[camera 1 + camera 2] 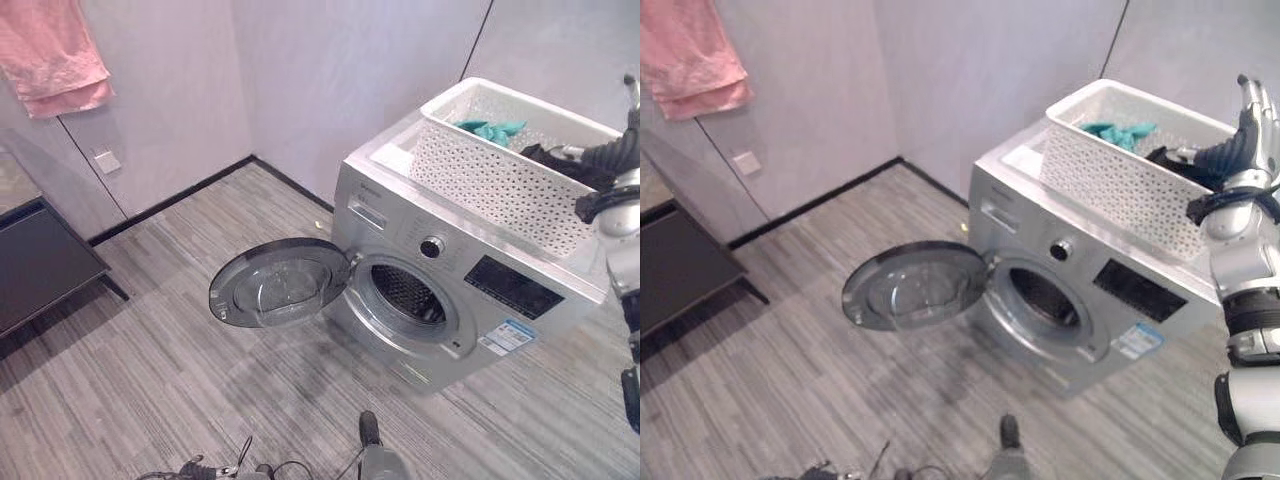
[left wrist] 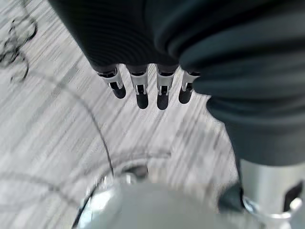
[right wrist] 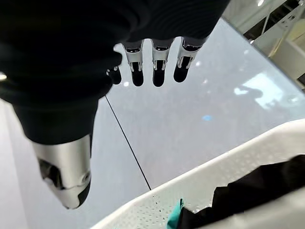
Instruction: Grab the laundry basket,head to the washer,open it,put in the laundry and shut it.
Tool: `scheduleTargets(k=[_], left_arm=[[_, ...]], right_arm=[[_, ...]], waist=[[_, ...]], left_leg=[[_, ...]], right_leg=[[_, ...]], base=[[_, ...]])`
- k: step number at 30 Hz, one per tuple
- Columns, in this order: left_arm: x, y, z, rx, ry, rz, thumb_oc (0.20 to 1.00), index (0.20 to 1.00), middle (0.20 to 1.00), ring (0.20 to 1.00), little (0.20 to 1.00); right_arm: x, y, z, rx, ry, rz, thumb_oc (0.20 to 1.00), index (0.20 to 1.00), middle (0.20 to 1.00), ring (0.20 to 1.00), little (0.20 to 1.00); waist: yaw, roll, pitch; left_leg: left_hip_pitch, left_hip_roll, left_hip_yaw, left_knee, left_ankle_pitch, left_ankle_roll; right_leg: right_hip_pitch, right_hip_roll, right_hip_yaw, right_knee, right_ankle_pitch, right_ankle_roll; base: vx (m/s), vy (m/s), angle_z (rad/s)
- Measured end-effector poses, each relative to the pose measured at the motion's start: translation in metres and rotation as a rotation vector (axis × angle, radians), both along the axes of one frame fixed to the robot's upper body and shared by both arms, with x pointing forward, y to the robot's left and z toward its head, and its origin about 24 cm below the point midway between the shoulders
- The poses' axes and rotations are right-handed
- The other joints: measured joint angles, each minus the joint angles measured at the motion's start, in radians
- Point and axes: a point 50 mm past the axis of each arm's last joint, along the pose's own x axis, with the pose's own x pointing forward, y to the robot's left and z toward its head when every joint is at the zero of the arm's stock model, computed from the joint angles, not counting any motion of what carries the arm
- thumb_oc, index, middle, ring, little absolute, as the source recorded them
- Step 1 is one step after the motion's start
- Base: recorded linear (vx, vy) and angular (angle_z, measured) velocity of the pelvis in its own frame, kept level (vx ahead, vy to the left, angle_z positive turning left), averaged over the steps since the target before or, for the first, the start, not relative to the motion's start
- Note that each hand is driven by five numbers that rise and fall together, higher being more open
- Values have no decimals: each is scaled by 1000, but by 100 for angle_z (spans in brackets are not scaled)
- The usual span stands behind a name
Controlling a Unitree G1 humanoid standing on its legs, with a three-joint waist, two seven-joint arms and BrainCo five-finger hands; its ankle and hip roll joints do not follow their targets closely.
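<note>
Already the washer (image 1: 450, 290) stood with its round door (image 1: 278, 283) swung wide to the robot's left, the dark drum opening (image 1: 408, 295) showing behind it. On top of the washer sat the white laundry basket (image 1: 500, 165), with a teal cloth (image 1: 490, 129) and a dark garment (image 3: 252, 195) lying inside. The right hand (image 1: 1252, 118) was raised above the far right end of the basket, fingers straight and spread loosely, holding nothing; its fingers (image 3: 159, 64) pointed toward the grey wall (image 1: 330, 80) beyond the basket rim. The left hand (image 2: 143, 71) hung low over the striped grey floor (image 1: 150, 380), its fingers (image 2: 140, 90) straight and relaxed, gripping nothing. A pink towel (image 1: 55, 55) hung on the wall at the far left, above a dark low cabinet (image 1: 40, 265)
</note>
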Motion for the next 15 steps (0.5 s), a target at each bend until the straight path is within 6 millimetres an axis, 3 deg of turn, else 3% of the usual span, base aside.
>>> scheduleTargets(k=[4, 6, 12, 15], left_arm=[[0, -1, 0, -6, -7, 3, 1000, 1000, 1000, 1000, 1000], [7, -4, 1, -14, -32, -5, 1000, 1000, 1000, 1000, 1000], [4, -9, -1, -30, -26, -8, 1000, 1000, 1000, 1000, 1000], [-13, -7, -3, -24, 21, -3, 1000, 1000, 1000, 1000, 1000]], right_arm=[[-5, -5, 7, 18, -23, 6, 1000, 1000, 1000, 1000, 1000], [-11, -11, 11, 10, -36, -5, 1000, 1000, 1000, 1000, 1000], [-21, -24, -10, 36, 15, -35, 1000, 1000, 1000, 1000, 1000], [-24, -28, -21, 39, 47, -49, 1000, 1000, 1000, 1000, 1000]], waist=[[-8, 12, -14], [-9, 19, -19], [-10, 34, -54], [-10, 43, -80]], left_leg=[[72, 93, -12, -83, 30, -50], [72, 112, -13, -90, 34, -55], [85, 105, -14, -123, 39, -65], [85, 100, -11, -148, 44, -71]], right_leg=[[70, 97, -41, -57, 11, -49], [73, 115, -44, -57, 9, -54], [73, 107, -51, -58, -7, -50], [60, 98, -48, -58, -12, -47]], base=[[122, -120, 3], [66, -74, -3], [43, -51, 3], [38, -81, -1]])
